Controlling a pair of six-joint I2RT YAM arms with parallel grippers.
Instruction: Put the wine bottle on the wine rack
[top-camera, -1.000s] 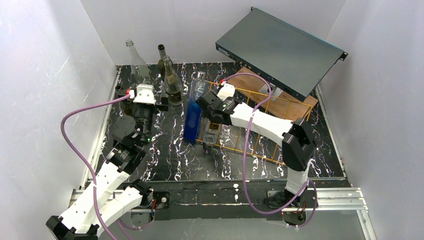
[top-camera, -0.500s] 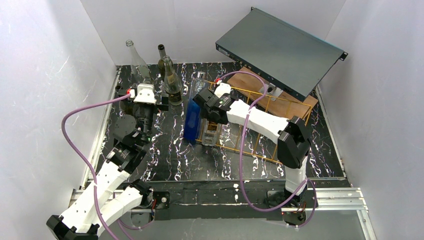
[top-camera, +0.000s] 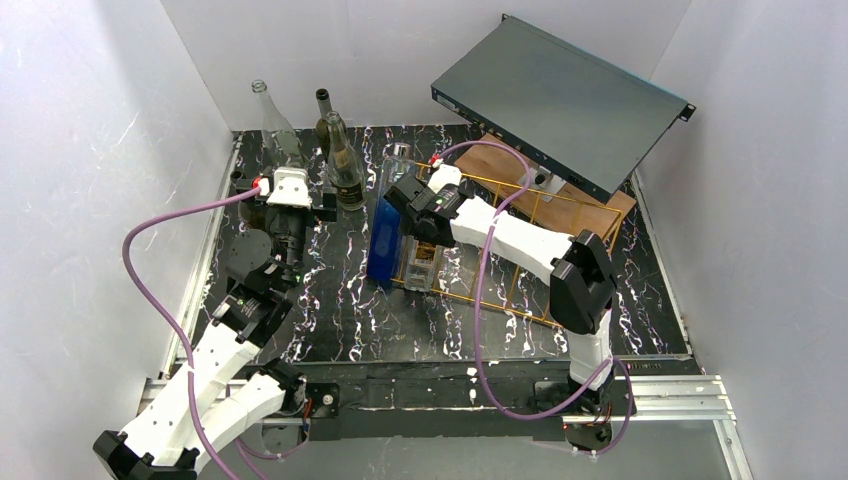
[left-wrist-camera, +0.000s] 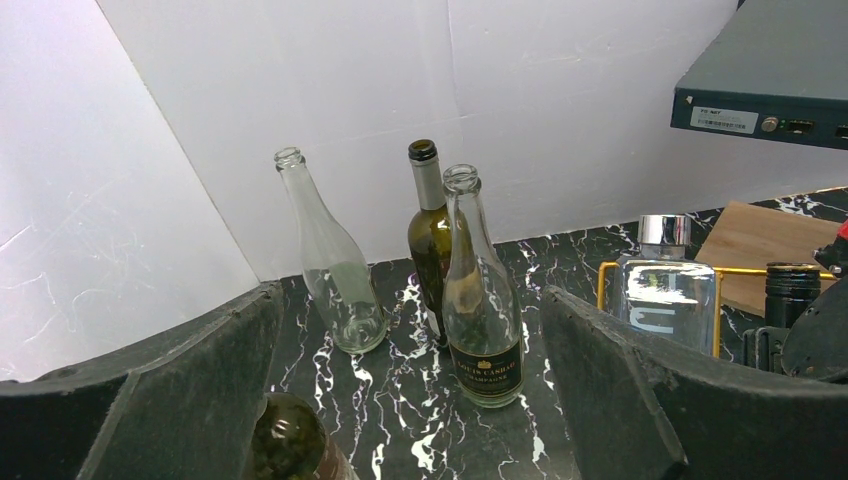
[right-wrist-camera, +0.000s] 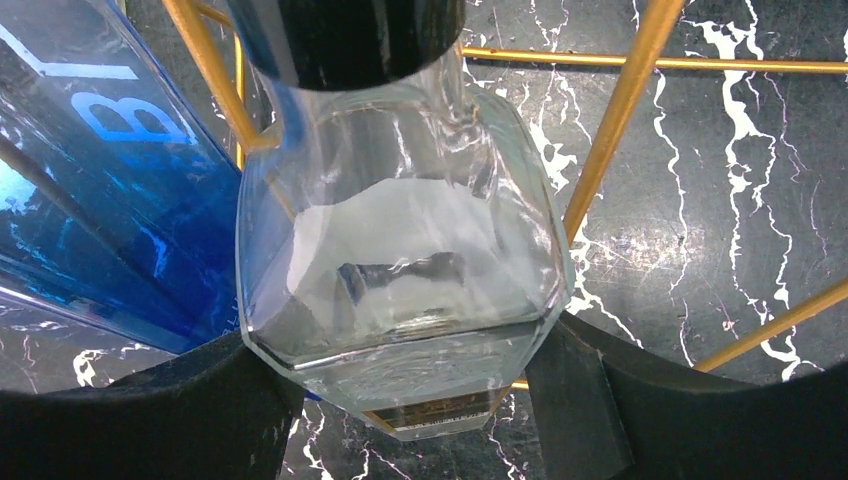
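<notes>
**Right arm at the rack's end slot, wine bottle in its grip**

Top external: my right end effector (top-camera: 424, 232) reaches over the left end of the wine rack (top-camera: 560, 197). The wine bottle (top-camera: 424, 262) lies below it in the end slot, just beside a blue bottle (top-camera: 384, 240) at the rack's outer side. The left end effector (top-camera: 287, 200) hovers well apart over the worktop (top-camera: 340, 300). I judge it is parked there so that it stays out of the placing.

Left wrist: the fingers (left-wrist-camera: 190, 380) are spread wide with nothing between them. Three spare bottles (left-wrist-camera: 480, 300) stand upright ahead.

Right wrist: the fingers (right-wrist-camera: 150, 420) press on both flanks of the clear, black-capped wine bottle, so I read it as held. Its body sits between two gold wires. I cannot tell whether the wires already carry its weight.

Judgement: the grip is on the body and leaves the neck free to line up along the slot. Placement looks nearly done, with release remaining. Risk: nudging the blue bottle on withdrawal.
</notes>
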